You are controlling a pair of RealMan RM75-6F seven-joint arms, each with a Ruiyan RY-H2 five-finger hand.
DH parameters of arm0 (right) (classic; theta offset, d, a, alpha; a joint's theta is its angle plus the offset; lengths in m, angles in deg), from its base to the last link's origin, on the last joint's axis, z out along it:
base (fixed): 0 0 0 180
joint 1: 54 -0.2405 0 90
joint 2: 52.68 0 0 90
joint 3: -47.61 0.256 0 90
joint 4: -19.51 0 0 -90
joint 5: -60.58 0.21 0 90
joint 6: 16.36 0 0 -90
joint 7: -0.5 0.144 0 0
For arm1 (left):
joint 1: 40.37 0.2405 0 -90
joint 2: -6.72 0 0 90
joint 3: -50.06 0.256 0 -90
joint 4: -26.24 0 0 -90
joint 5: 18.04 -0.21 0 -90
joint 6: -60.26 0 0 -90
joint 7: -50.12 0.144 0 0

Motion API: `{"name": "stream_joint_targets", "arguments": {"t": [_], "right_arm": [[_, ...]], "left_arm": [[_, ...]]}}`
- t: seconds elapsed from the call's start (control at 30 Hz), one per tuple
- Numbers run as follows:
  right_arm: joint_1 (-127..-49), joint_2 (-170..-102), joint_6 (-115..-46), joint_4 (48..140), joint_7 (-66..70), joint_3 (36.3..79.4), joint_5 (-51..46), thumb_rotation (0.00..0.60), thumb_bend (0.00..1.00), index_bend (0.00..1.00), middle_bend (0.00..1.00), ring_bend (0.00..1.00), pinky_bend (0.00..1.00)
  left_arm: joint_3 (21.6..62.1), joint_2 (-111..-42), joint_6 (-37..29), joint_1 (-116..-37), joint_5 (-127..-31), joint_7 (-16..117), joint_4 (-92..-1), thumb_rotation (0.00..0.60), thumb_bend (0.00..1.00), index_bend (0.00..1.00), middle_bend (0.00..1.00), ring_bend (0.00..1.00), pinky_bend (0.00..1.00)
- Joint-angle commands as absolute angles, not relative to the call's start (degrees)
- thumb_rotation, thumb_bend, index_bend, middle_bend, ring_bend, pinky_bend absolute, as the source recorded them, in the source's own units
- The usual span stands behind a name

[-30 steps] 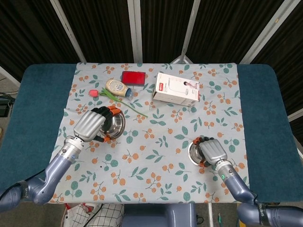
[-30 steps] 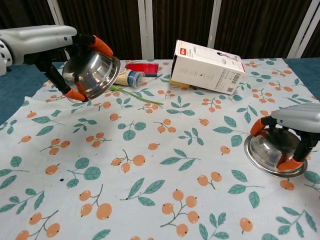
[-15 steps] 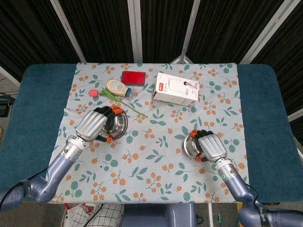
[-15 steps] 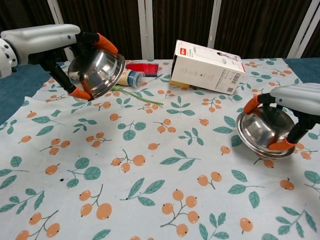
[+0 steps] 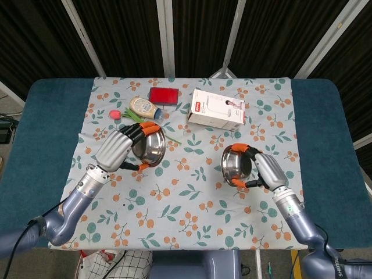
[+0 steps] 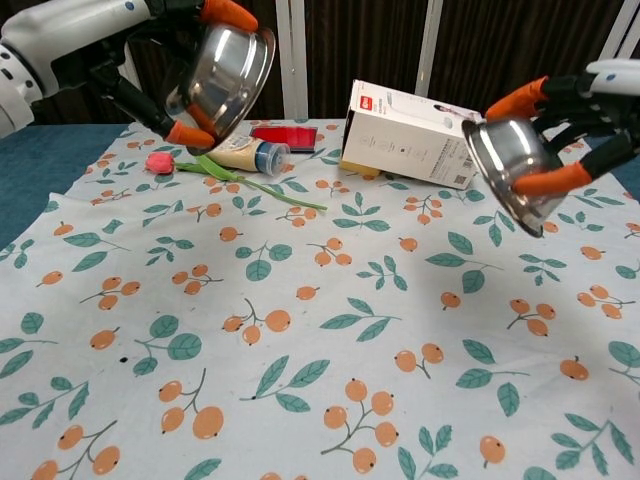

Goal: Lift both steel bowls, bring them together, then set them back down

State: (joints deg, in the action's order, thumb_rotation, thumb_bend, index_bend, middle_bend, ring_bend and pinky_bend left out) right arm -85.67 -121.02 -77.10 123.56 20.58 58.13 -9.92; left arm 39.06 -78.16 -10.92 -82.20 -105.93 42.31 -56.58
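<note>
Both steel bowls are off the table. My left hand (image 5: 118,149) (image 6: 165,40) grips one steel bowl (image 5: 149,147) (image 6: 226,64) by its rim, held high and tilted so its mouth faces right. My right hand (image 5: 264,170) (image 6: 575,125) grips the other steel bowl (image 5: 235,165) (image 6: 506,167), raised and tilted with its mouth facing left. A wide gap over the middle of the flowered cloth (image 5: 192,192) separates the bowls.
At the back lie a white carton (image 5: 216,108) (image 6: 417,120), a red flat case (image 5: 163,95) (image 6: 285,137), a squeeze bottle (image 5: 145,108) (image 6: 247,153) and an artificial tulip with a long green stem (image 5: 132,115) (image 6: 230,174). Dark blue table (image 5: 40,145) borders the cloth.
Both hands rose with their bowls. The right bowl left the cloth and climbed markedly; the left bowl went higher and moved slightly right. Both tilted further toward each other.
</note>
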Motion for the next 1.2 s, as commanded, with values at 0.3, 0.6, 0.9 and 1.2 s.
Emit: {"name": "stream_joint_targets", "arguments": {"t": [0.3,0.6,0.9,1.2], "right_arm": [[-85.0,-113.5,-62.0,123.1,80.7,69.0,-10.7,0.600,0.42,1.00,0.88,0.97,1.00],[-86.4,-115.4,-57.3,122.2,86.9,70.2,-10.7,0.600,0.42,1.00,0.88,0.97,1.00],[-86.6,-115.6,-56.2,124.3,84.5,70.3,-10.2,0.600,0.42,1.00,0.88,0.97,1.00],[-86.6,-116.4,-55.5,127.1,81.9,70.2,-8.3,0.600,0.43,1.00,0.88,0.97,1.00]], "left_arm": [[38.9,-84.4,-14.1,-84.1,-109.7,36.1,-51.0,0.600,0.39,0.46,0.68,0.54,0.70],[37.2,-91.8,-18.5,-86.4,-111.9,32.4,-45.9,0.600,0.39,0.46,0.68,0.54,0.70],[36.1,-95.9,-21.5,-88.4,-113.1,31.3,-41.0,0.600,0.39,0.46,0.68,0.54,0.70],[35.7,-99.7,-21.4,-90.5,-112.6,28.9,-35.2,0.600,0.39,0.47,0.68,0.54,0.70]]}}
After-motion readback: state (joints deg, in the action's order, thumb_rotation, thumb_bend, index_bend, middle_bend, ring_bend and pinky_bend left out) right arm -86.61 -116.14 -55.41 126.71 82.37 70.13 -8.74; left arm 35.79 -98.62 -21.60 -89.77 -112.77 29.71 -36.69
